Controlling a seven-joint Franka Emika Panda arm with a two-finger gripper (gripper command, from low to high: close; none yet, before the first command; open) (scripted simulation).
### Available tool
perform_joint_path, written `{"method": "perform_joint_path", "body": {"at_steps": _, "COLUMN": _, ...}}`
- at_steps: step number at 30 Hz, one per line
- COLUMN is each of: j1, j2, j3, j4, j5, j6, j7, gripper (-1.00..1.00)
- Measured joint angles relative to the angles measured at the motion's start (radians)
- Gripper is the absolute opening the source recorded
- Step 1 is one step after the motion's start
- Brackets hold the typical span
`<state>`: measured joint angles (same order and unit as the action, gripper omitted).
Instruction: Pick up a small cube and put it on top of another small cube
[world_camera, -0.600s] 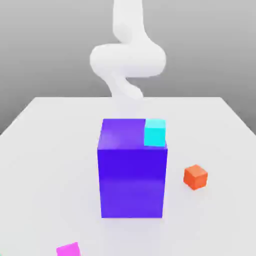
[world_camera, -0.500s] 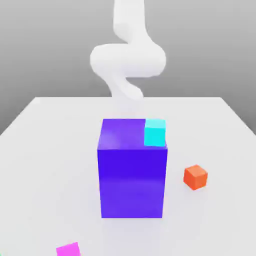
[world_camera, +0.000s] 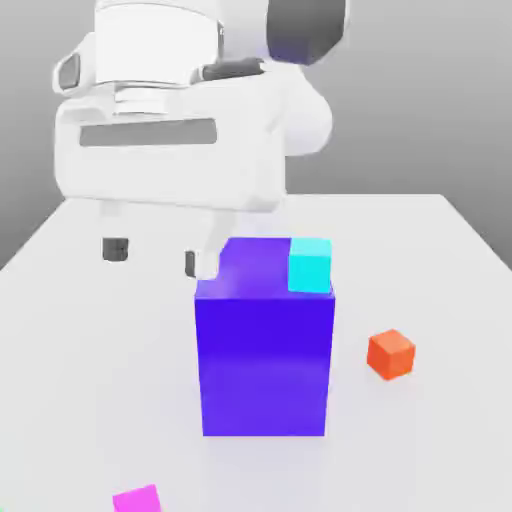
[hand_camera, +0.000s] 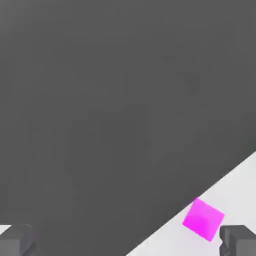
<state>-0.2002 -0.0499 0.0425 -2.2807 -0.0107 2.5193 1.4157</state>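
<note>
Now my fingers (world_camera: 157, 262) are in the exterior view — weren't a sec ago — wide apart, nothing held. Pink cube (world_camera: 138, 500) sits on the surface (world_camera: 90, 350) near that view's bottom edge, so pickup's prob. next.

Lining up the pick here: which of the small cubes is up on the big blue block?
The cyan cube, on the block's top; the magenta and orange-red ones are on the table.
</note>
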Motion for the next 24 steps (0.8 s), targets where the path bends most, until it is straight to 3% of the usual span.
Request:
{"method": "perform_joint_path", "body": {"at_steps": 10, "j1": -0.013, "j2": 0.362, "j3": -0.055, "j4": 0.009, "j5": 0.016, "j6": 0.106, "j7": 0.283, "gripper": 0.00}}
{"method": "perform_joint_path", "body": {"at_steps": 15, "j1": -0.016, "j2": 0.544, "j3": -0.062, "j4": 0.038, "j5": 0.034, "j6": 0.219, "j7": 0.318, "gripper": 0.00}}
{"method": "perform_joint_path", "body": {"at_steps": 16, "j1": -0.017, "j2": 0.571, "j3": -0.061, "j4": 0.043, "j5": 0.035, "j6": 0.240, "j7": 0.317, "gripper": -1.00}}
{"method": "perform_joint_path", "body": {"at_steps": 24, "j1": -0.016, "j2": 0.551, "j3": -0.061, "j4": 0.039, "j5": 0.034, "j6": 0.225, "j7": 0.319, "gripper": -1.00}}
